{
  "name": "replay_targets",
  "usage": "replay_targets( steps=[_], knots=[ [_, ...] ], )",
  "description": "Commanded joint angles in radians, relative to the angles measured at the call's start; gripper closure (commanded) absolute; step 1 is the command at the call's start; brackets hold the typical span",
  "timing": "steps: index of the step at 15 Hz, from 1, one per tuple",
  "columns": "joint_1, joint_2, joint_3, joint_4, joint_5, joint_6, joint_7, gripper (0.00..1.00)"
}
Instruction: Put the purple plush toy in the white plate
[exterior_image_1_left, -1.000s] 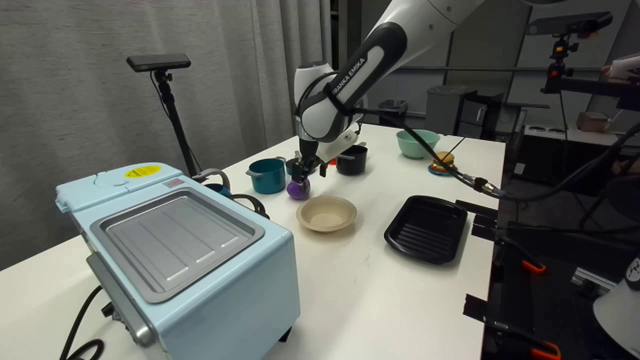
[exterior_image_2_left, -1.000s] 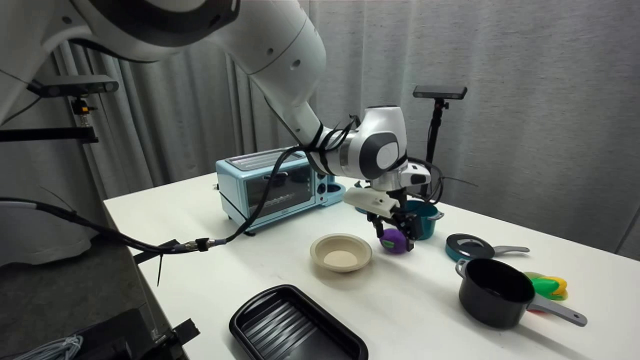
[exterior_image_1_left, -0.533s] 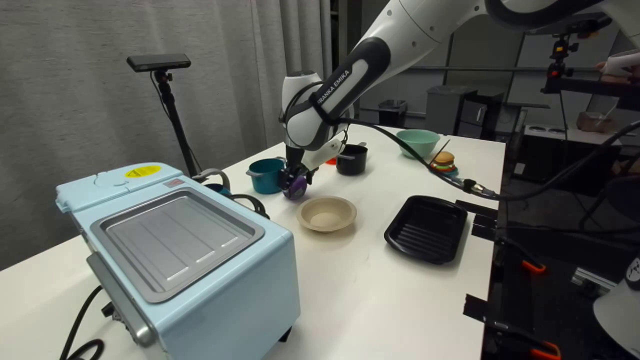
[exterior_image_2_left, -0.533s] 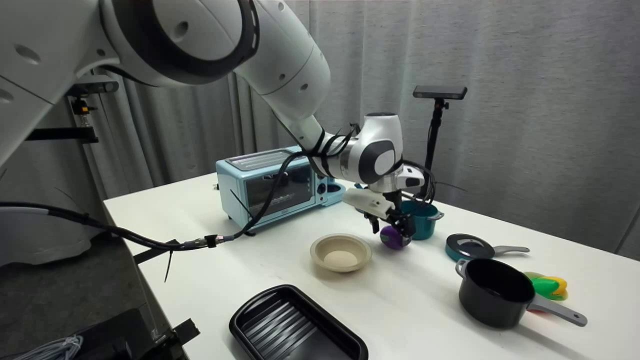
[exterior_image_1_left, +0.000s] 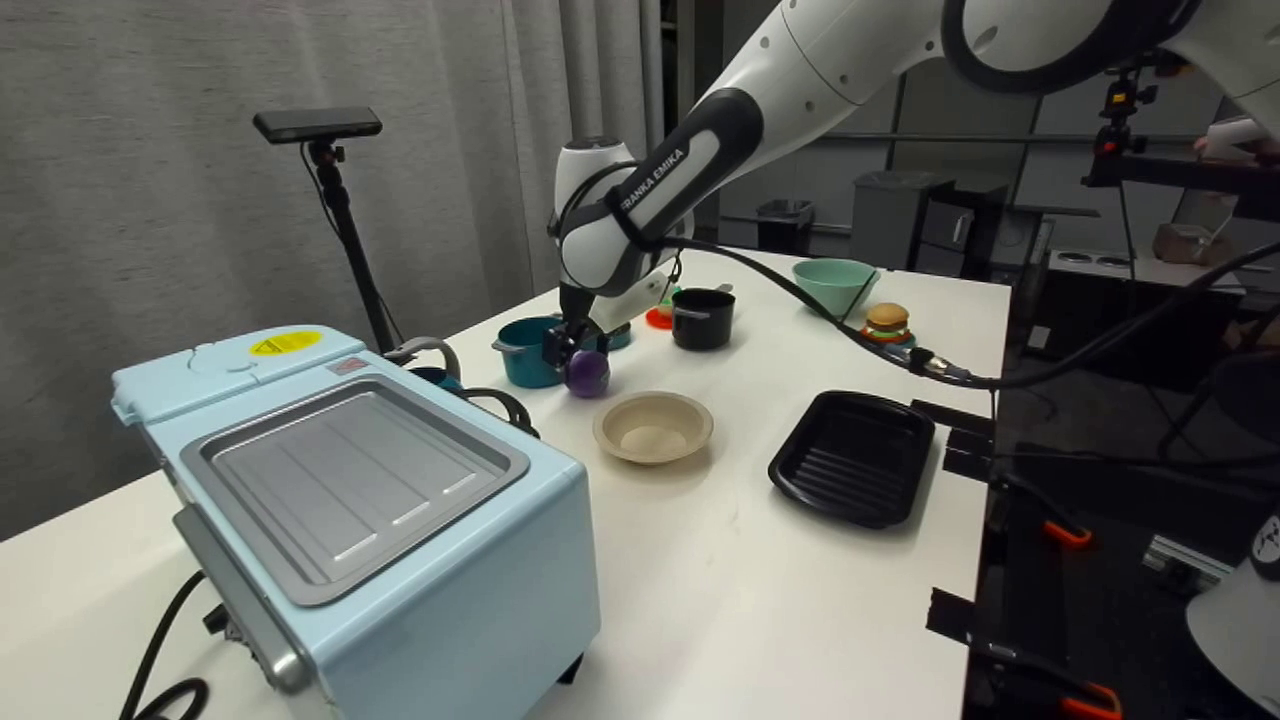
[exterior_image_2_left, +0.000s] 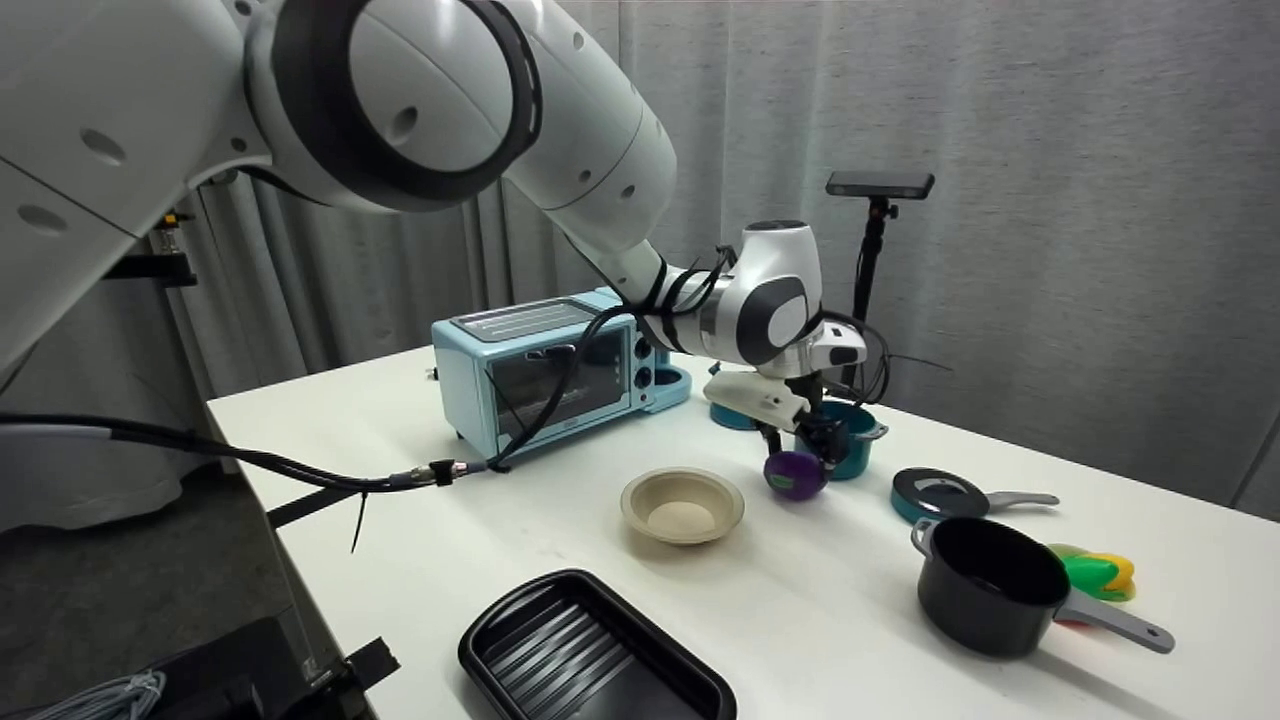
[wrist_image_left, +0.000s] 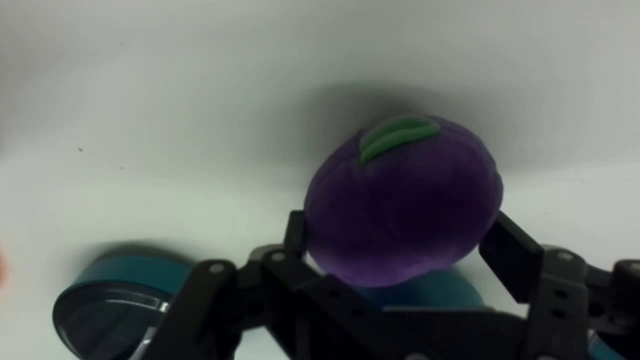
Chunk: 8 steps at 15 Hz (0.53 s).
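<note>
The purple plush toy (exterior_image_1_left: 587, 374) is a rounded purple lump with a green leaf patch. It also shows in an exterior view (exterior_image_2_left: 795, 477) and fills the middle of the wrist view (wrist_image_left: 405, 200). My gripper (wrist_image_left: 397, 230) has a fingertip pressed on each side of the toy, below its widest part. The toy bulges out past the tips. It is low over the table; I cannot tell whether it touches. The white plate (exterior_image_1_left: 652, 440) is a cream dish beside the toy, also in an exterior view (exterior_image_2_left: 681, 520), out of the wrist view.
A teal pot (exterior_image_1_left: 527, 365) stands right beside the gripper. A teal pan (exterior_image_2_left: 935, 495) and black pot (exterior_image_2_left: 990, 600) stand nearby. A black ribbed tray (exterior_image_1_left: 850, 460) lies beyond the plate. A light blue toaster oven (exterior_image_2_left: 470, 390), mint bowl (exterior_image_1_left: 835, 285) and toy burger (exterior_image_1_left: 887, 322) are farther off.
My gripper went down around the toy, its fingers came in against it, and it has since moved sideways. The toy has shifted a little toward the teal pot and turned. The plate stays put.
</note>
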<state>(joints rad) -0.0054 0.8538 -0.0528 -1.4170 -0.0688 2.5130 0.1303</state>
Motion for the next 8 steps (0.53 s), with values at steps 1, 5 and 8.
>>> replay_targets(
  steps=[1, 5, 8],
  knots=[
    [-0.009, 0.042, -0.001, 0.052, 0.026, -0.002, -0.002, 0.44],
    [0.0, 0.034, -0.007, 0.052, 0.028, 0.0, 0.012, 0.7],
    [0.014, -0.017, -0.003, 0.017, 0.025, -0.024, 0.01, 0.9]
  ],
)
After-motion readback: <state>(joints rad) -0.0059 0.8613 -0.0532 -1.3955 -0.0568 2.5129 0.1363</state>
